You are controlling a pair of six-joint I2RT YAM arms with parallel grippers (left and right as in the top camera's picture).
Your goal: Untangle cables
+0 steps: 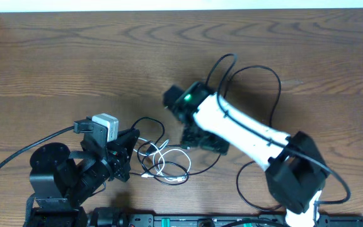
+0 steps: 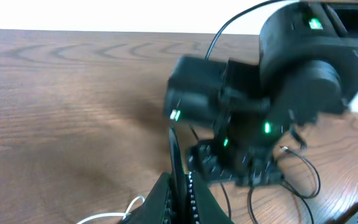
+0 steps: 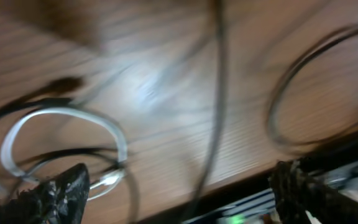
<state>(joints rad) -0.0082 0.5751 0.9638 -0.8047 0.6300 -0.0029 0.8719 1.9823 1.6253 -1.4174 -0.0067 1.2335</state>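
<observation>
The cables lie in a small tangle near the table's front. A white cable point(image 1: 162, 157) loops among thin black cables point(image 1: 149, 126). My left gripper point(image 1: 131, 146) is at the tangle's left side, shut on a black cable point(image 2: 174, 149) that runs up from between its fingers point(image 2: 178, 182). A white cable point(image 2: 122, 210) lies left of them. My right gripper point(image 1: 197, 142) hovers low over the tangle's right side, open and empty point(image 3: 179, 186). Its blurred view shows a white loop point(image 3: 61, 134), a black cable point(image 3: 217, 106) running between the fingers, and a black loop point(image 3: 309, 93).
The wooden table point(image 1: 74, 57) stretches away behind the tangle. A thicker black wire point(image 1: 257, 79) arcs behind the right arm. Another point(image 1: 11, 157) trails from the left gripper. A black rail point(image 1: 188, 221) runs along the front edge.
</observation>
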